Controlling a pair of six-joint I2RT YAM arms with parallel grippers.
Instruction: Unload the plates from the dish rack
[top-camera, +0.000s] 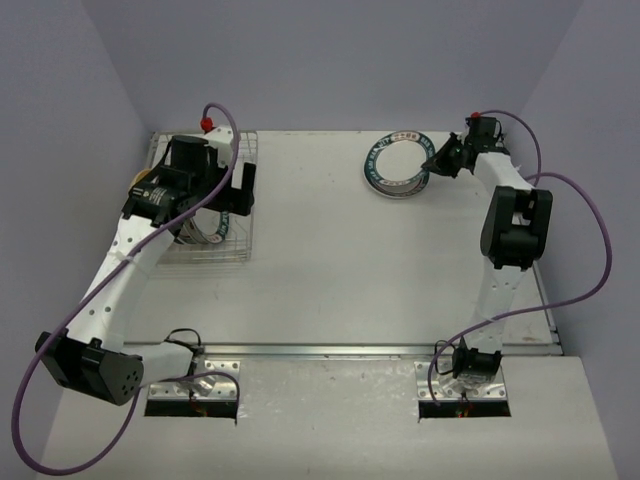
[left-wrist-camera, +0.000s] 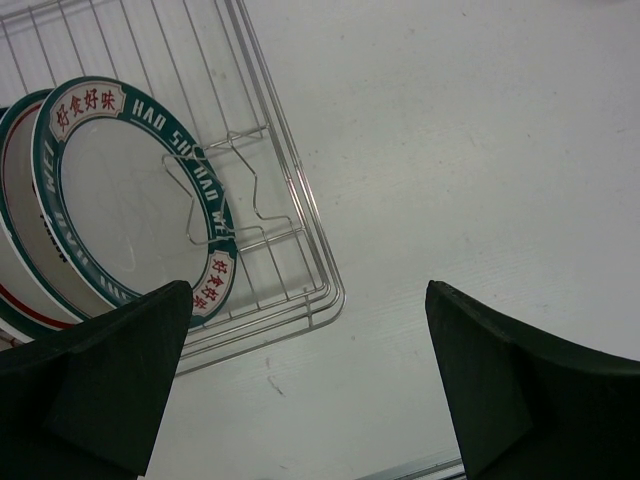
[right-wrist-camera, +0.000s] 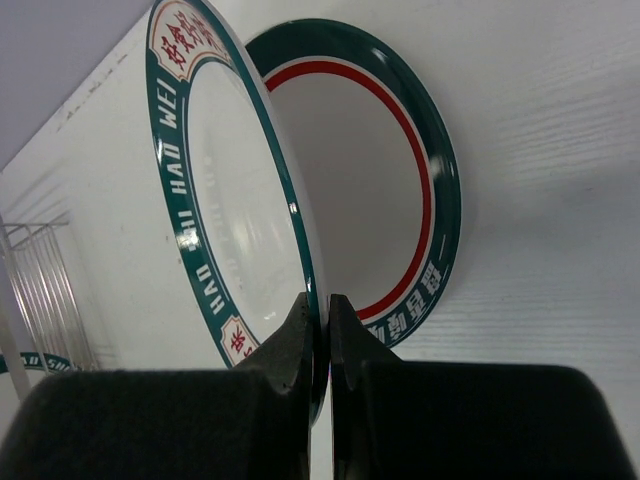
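The silver wire dish rack (top-camera: 215, 245) (left-wrist-camera: 290, 200) stands at the table's far left. In it a white plate with a teal lettered rim (left-wrist-camera: 130, 195) stands upright in front of a red-lined plate (left-wrist-camera: 18, 240). My left gripper (top-camera: 243, 188) (left-wrist-camera: 310, 375) hovers open over the rack's right corner with nothing between its fingers. At the far right, my right gripper (top-camera: 438, 162) (right-wrist-camera: 325, 315) is shut on the rim of a teal-rimmed plate (top-camera: 398, 165) (right-wrist-camera: 225, 190). That plate is tilted over a red-ringed plate (right-wrist-camera: 390, 170) lying on the table.
Purple cables loop off both arms. The table's right edge (top-camera: 548, 300) runs close behind the right arm. Metal mounting plates (top-camera: 195, 395) sit at the near edge by the arm bases. The rack's wires (right-wrist-camera: 40, 280) show at the left of the right wrist view.
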